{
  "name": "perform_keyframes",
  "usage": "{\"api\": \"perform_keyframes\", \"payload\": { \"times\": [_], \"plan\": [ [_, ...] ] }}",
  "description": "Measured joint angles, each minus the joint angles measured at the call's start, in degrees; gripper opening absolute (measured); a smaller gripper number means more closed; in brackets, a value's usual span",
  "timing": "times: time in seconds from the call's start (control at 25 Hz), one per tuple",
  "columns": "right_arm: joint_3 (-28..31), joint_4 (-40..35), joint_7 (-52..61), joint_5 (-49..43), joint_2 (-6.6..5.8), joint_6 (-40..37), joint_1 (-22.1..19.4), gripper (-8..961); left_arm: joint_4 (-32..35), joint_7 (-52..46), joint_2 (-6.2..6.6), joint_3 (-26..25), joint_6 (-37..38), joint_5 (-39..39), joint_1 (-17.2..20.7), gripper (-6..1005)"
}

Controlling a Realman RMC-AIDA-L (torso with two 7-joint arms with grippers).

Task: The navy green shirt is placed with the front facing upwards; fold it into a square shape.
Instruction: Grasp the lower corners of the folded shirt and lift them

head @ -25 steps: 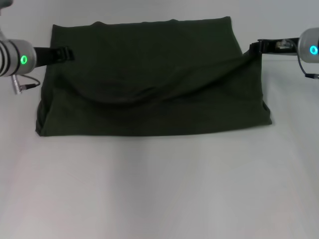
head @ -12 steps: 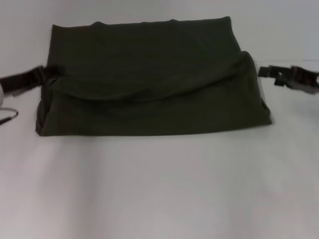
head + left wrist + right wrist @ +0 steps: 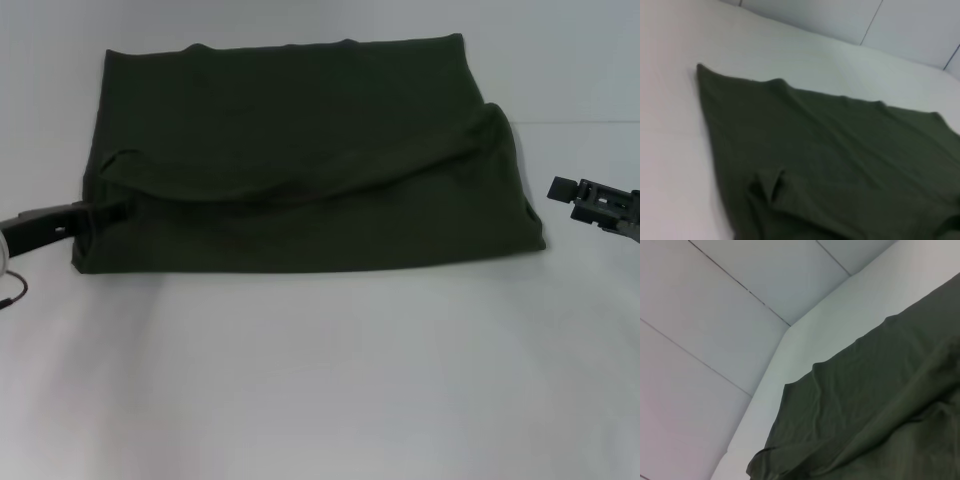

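The navy green shirt (image 3: 300,160) lies folded into a wide rectangle on the far half of the white tabletop (image 3: 320,380), plain side up, with a loose fold sagging across its middle. The left hand (image 3: 100,208) touches the shirt's near left edge; it grips no cloth. The right hand (image 3: 565,187) sits just off the right edge, holding nothing, its jaws open, how far unclear.
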Motion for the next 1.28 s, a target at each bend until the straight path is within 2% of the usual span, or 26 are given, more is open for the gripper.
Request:
{"api": "perform_keyframes", "payload": {
  "times": [0.16, 0.44, 1.2, 1.28],
  "plan": [
    [0.2, 0.72, -0.15, 0.06, -0.37, 0.2, 0.26, 946, -1.6, -1.75, 0.19, 0.0, -0.66, 0.14, 0.25, 765],
    [0.76, 0.76, -0.17, 0.08, -0.41, 0.3, 0.71, 946, -3.85, -11.1, 1.45, 0.0, -0.18, 0.67, -0.72, 766],
    [0.99, 0.76, -0.17, 0.18, -0.42, 0.21, 0.25, 939, -4.88, -12.14, 1.15, 0.55, 0.07, 2.51, 0.0, 765],
    [1.37, 0.83, -0.17, 0.18, -0.42, 0.16, 0.24, 934, -4.46, -12.55, 1.03, 0.38, -0.2, 2.9, -0.03, 729]
  ]
}}
